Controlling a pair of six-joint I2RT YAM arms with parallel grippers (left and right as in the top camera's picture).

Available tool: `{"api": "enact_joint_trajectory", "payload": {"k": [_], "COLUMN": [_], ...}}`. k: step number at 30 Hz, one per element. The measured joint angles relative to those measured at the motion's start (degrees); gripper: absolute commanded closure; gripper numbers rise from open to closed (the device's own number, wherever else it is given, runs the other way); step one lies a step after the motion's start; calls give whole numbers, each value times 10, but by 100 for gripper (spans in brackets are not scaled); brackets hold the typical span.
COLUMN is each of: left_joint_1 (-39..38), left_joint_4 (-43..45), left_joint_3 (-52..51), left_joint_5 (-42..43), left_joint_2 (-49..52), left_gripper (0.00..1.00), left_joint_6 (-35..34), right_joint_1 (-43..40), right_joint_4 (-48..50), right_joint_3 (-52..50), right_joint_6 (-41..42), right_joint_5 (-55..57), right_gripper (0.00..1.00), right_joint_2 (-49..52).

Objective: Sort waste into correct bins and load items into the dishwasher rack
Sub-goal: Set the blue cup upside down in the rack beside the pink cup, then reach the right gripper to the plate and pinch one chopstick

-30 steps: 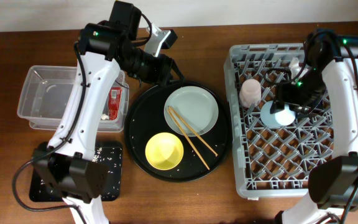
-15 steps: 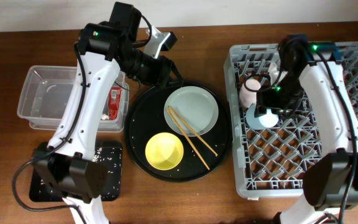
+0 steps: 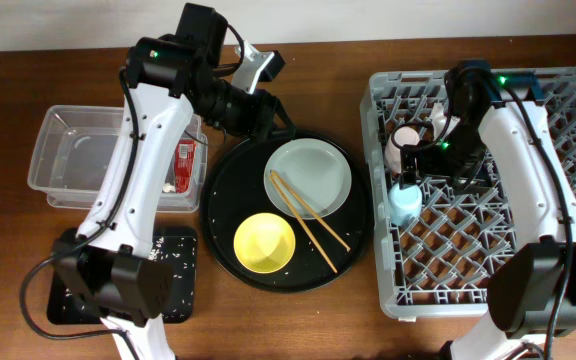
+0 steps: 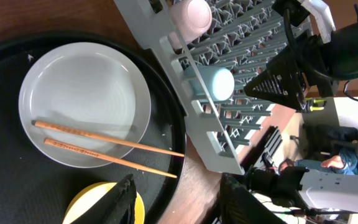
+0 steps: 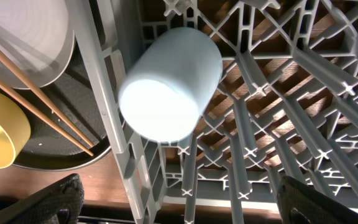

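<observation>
Standing upside down in the rack (image 3: 468,262): blue cup (image 3: 404,200).

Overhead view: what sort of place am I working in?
Likely a lab tabletop staged as a kitchen cleanup station: a dishwasher rack sits directly on a wooden table, beside a clear tub and a tray with a plate.

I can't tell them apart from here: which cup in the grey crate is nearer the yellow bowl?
The blue cup; the pinkish-white cup sits farther back.
</observation>
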Motion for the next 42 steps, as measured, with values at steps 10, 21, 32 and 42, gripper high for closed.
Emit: {"api": "enact_joint_trajectory", "payload": {"k": [10,21,32,42], "left_joint_1": [75,229,229,229], "left_joint_4": [5,-34,-34,-34], "left_joint_3": [0,0,0,0], "left_joint_5": [-126,-154,-154,-154], "left_joint_2": [0,0,0,0], "left_gripper": [57,0,0,0], "left_joint_6": [-75,-93,-93,-93], "right_joint_1": [104,308,309,309], "right_joint_4": [-3,214,405,428], "right_joint_3": [92,-75,-222,-223], "right_joint_6": [-71,-83,-86,-86], "right_joint_5": [-56,15,51,21], "right_gripper": [24,50,56,56], "right_joint_2": [-4,2,9,9]}}
